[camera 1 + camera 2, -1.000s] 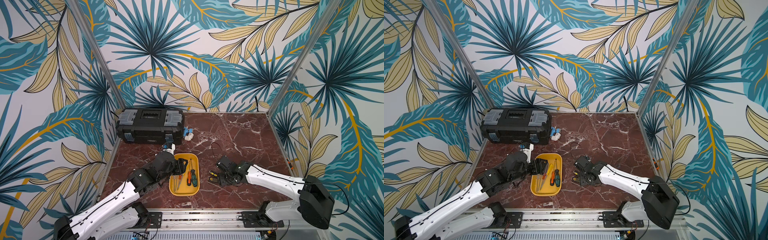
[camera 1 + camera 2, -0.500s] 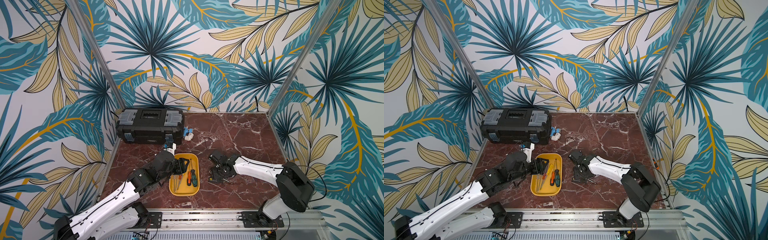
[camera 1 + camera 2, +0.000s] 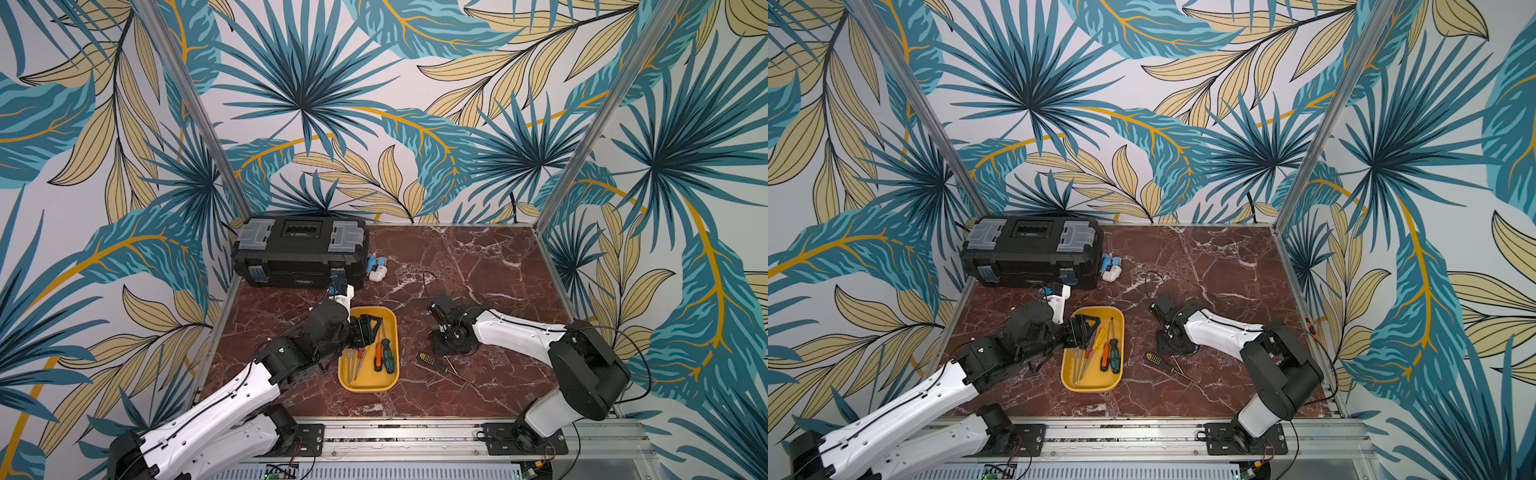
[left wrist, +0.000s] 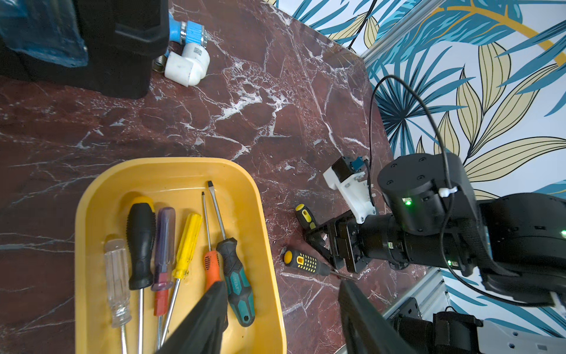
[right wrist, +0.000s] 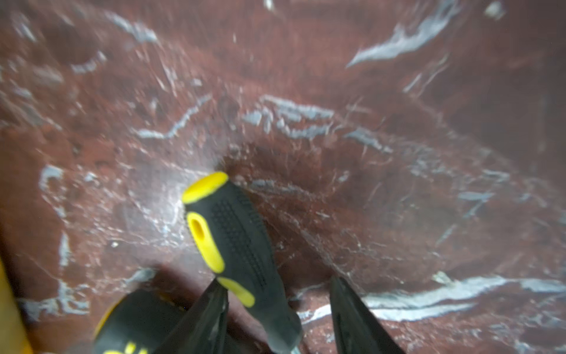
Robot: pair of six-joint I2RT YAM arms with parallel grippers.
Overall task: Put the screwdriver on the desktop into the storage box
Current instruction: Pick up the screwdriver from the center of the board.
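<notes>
Red marble counter (image 3: 478, 266), jungle wallpaper all round. The black-and-yellow screwdriver (image 5: 235, 239) lies on it, near the yellow storage box (image 3: 370, 384). The right tool (image 5: 277, 282) straddles its handle, not clamped yet I think (blurry view). The left tool (image 4: 281, 283) gapes empty. It looks light and stiff with grippy rubber, so I'd grab mid-handle.
</notes>
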